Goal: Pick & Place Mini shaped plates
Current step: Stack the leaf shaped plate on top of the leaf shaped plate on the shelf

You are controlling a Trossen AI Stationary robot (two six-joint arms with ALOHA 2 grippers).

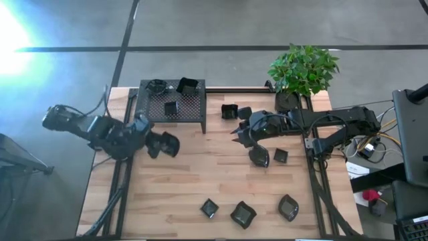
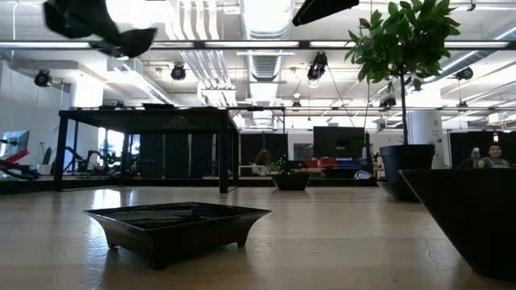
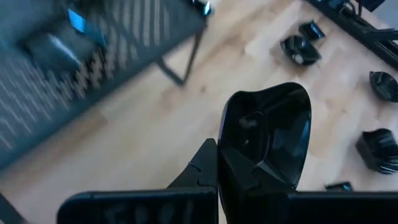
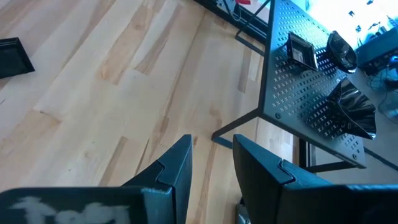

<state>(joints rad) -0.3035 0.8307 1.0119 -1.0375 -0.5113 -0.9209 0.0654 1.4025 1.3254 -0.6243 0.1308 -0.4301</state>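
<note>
My left gripper point(image 1: 160, 143) hangs above the table's left part, just in front of the black perforated stand point(image 1: 170, 104). It is shut on a rounded glossy black mini plate point(image 3: 273, 130). My right gripper point(image 4: 211, 163) hovers open over the table's right middle point(image 1: 242, 134) with nothing between its fingers. Three mini plates point(image 1: 243, 214) lie flat on the wood near the front edge. Two more point(image 1: 259, 157) lie below the right gripper, and two point(image 1: 229, 111) sit near the far edge. Some mini plates point(image 4: 301, 50) rest on the stand's top. My left gripper pinches the rounded plate by the rim point(image 3: 231, 163) at the end nearest the gripper, between its two fingers. The fingers slant down toward the table. The plate sticks out past the fingertips, tilted with its hollow in view, lifted clear of table and stand.
A potted plant point(image 1: 302, 70) stands at the far right corner. The stand's legs point(image 4: 239, 121) reach the table beside the right gripper's line of sight. Bare wood point(image 1: 200, 171) lies in the table's middle. In the low view one square plate point(image 2: 177, 221) sits close to the front.
</note>
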